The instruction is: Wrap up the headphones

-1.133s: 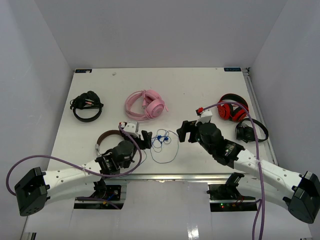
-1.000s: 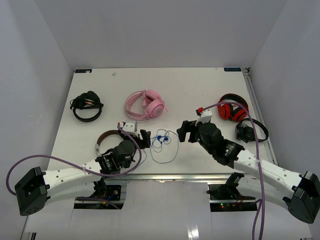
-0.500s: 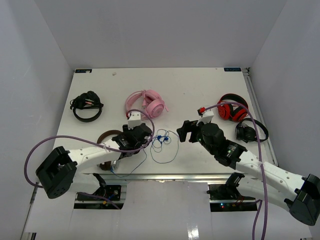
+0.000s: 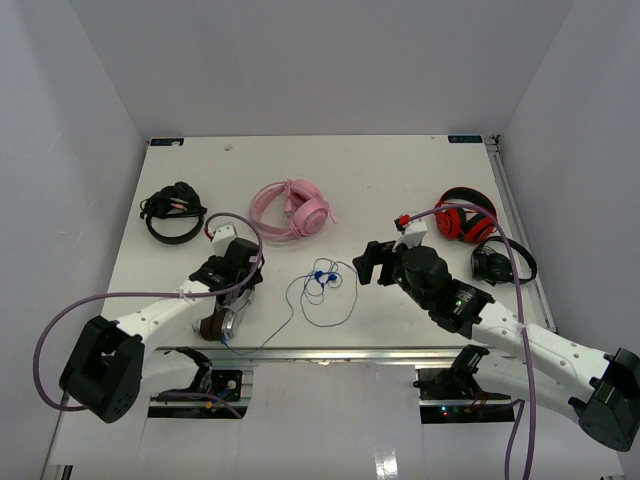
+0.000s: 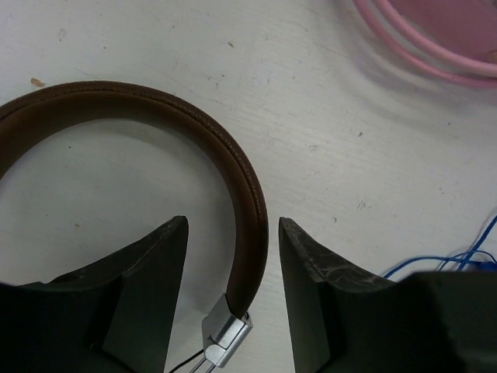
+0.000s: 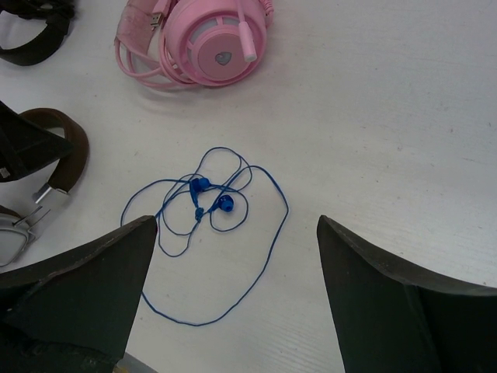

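The headphones (image 4: pixel 216 322) lie at the table's front left, mostly hidden under my left arm. In the left wrist view their brown headband (image 5: pixel 155 109) curves down to a silver slider (image 5: pixel 225 334). My left gripper (image 4: pixel 243 275) (image 5: pixel 233 233) is open, its jaws standing either side of the headband's end with gaps on both sides. A thin blue cord (image 4: pixel 330 300) (image 6: pixel 272 233) with small blue bits (image 6: pixel 211 198) lies in loose loops at centre front. My right gripper (image 4: pixel 372 262) (image 6: pixel 237 256) is wide open and empty, above and just right of the cord.
Pink headphones (image 4: pixel 292 210) (image 6: pixel 210 39) lie behind the cord. Black headphones (image 4: pixel 175 212) lie at far left. Red-and-black headphones (image 4: pixel 465 218) and a black pair (image 4: pixel 500 262) lie at right. The table's front edge (image 4: pixel 330 352) runs just below the cord.
My left gripper has swung left, away from the cord loops, and now straddles the brown headband. A strand of cord now trails toward the front left. The right arm has barely moved.
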Robot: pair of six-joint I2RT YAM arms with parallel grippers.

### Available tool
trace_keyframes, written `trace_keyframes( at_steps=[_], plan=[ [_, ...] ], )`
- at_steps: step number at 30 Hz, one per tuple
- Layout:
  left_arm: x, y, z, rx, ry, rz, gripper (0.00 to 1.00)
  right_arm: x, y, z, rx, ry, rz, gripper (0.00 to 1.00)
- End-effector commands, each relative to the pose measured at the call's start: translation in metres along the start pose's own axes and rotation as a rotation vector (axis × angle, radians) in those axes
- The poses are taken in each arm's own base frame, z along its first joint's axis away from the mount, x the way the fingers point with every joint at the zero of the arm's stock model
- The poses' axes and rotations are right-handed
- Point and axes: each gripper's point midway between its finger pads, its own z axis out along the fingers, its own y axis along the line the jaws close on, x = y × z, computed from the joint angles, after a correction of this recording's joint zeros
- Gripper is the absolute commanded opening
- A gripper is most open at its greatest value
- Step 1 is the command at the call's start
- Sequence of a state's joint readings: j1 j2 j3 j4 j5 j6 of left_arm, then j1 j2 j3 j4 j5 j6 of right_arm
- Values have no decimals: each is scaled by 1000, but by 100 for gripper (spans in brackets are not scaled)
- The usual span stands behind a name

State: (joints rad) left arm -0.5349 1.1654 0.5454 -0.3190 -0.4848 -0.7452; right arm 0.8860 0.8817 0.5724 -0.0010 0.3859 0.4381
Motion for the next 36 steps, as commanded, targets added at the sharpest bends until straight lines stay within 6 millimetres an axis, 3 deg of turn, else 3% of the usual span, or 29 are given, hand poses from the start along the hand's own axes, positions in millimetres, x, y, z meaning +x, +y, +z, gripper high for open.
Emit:
trace_keyframes(
  at_steps=[1, 8, 15, 16, 20, 24, 27, 29, 32, 36],
  plan=[
    [4, -15, 11, 33, 51, -12, 59, -19, 9, -5, -32, -58, 26, 90],
    [22, -10, 24, -4, 98, 1, 53, -20, 11, -7, -45, -60, 28, 90],
    [26, -12, 21, 19, 119, 0, 4, -24, 13, -9, -57, -69, 27, 90],
    [22, -15, 17, 40, 114, -6, 1, -23, 14, -9, -61, -68, 24, 90],
    [4, -33, -8, 160, 86, -43, 0, -21, 25, -10, -133, -56, -16, 90],
    [-32, -50, -46, 294, -3, -100, 0, -17, 41, -12, -237, -55, -54, 93],
    [-51, -61, -70, 375, -37, -124, 0, -22, 50, -13, -280, -62, -60, 95],
    [-62, -80, -89, 484, -40, -124, 0, -29, 57, -15, -305, -63, -53, 97],
    [-70, -113, -127, 714, -22, -91, 0, -44, 71, -18, -344, -65, -42, 97],
    [-71, -119, -151, 788, -47, -106, 0, -62, 82, -18, -360, -94, 44, 100]
  ],
)
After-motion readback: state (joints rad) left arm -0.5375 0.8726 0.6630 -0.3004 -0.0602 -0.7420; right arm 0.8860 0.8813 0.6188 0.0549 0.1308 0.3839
